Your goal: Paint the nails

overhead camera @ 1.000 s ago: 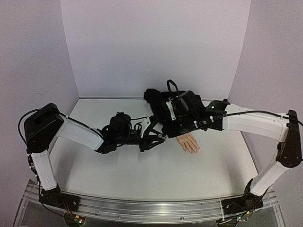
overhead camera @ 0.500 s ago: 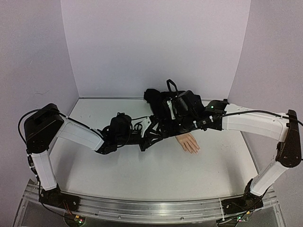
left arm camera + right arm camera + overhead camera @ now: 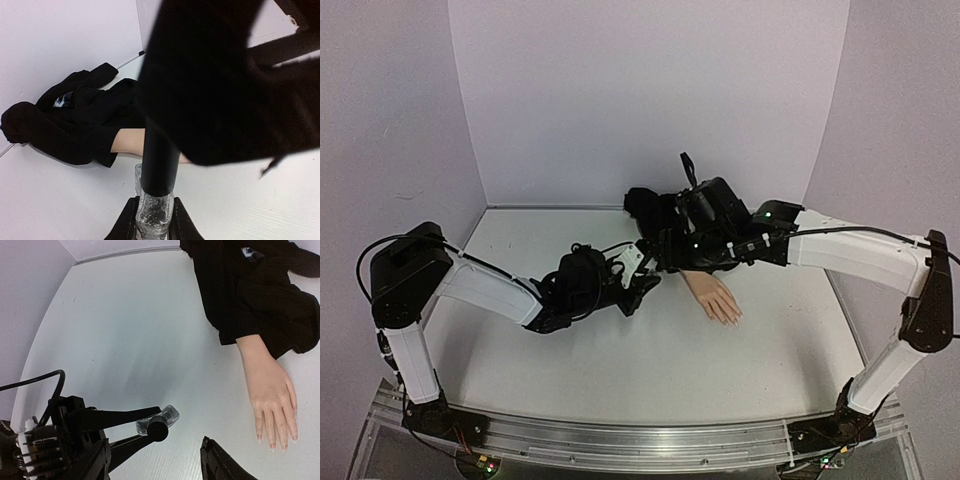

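Left gripper (image 3: pixel 154 207): two black fingers pressed together on the bottle (image 3: pixel 152 216) at the bottom centre of the left wrist view. The bottle is small, of clear glass with squared shoulders and glittery specks inside. Its cap (image 3: pixel 160 165) is a tall, matte black cylinder seated on the neck.

Right gripper (image 3: pixel 155 456): jaws apart, gripping nothing. Its blunt black fingers sit at the bottom edge of the right wrist view, and the cap's round top shows above the gap between them. In the left wrist view it fills the upper right as a dark, blurred mass.

Mannequin hand (image 3: pixel 272 390): peach, smooth and matte. It lies palm down at the right of the right wrist view, fingers straight and slightly spread.

Nails (image 3: pixel 273 444): tiny pale ovals with a slight gloss, tipping the fingers at lower right, well apart from the bottle. Too small to tell whether any carry paint.

Sleeve (image 3: pixel 260 295): soft black fabric, rumpled and bunched at upper right, covering the arm from the wrist up.

Table (image 3: pixel 125 335): white and flat, with a faint grain.
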### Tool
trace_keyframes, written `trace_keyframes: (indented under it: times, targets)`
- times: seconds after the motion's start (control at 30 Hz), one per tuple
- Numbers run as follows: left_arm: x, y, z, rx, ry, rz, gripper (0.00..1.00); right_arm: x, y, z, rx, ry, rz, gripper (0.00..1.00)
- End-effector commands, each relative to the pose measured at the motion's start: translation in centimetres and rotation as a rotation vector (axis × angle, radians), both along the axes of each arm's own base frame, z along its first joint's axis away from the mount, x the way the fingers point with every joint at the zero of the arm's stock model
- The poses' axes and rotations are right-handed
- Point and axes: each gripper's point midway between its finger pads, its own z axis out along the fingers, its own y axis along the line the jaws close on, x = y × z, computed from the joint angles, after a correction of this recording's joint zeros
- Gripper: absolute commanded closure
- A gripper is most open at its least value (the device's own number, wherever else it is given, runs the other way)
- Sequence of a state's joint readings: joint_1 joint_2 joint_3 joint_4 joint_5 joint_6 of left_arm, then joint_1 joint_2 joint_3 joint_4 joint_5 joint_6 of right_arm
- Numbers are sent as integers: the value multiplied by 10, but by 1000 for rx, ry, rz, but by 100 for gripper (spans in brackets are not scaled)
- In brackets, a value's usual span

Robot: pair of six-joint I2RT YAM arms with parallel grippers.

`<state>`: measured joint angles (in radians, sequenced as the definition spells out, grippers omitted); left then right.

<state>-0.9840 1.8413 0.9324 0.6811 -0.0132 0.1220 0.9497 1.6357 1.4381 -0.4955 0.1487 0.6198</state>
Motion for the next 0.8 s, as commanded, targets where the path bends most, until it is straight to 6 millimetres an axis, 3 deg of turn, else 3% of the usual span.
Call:
trace_keyframes:
  times: [0.0,0.27,0.37,0.53,0.77]
  targets:
    - [6,-2,56,-120,-59,41,100,8,14,2,13,-5,-5,45]
    - [-4,-2,62,-147,-44,-9,100,17,23,-1,-13,-24,4,53]
    - [-4,-2,62,-142,-42,-8,100,19,26,-3,-19,-25,11,64]
    - [-6,-1,62,-140,-44,-14,100,22,26,-2,-28,-42,8,69]
    - [-25,-3,68,-154,-25,-111,100,20,24,-5,-77,-77,65,95]
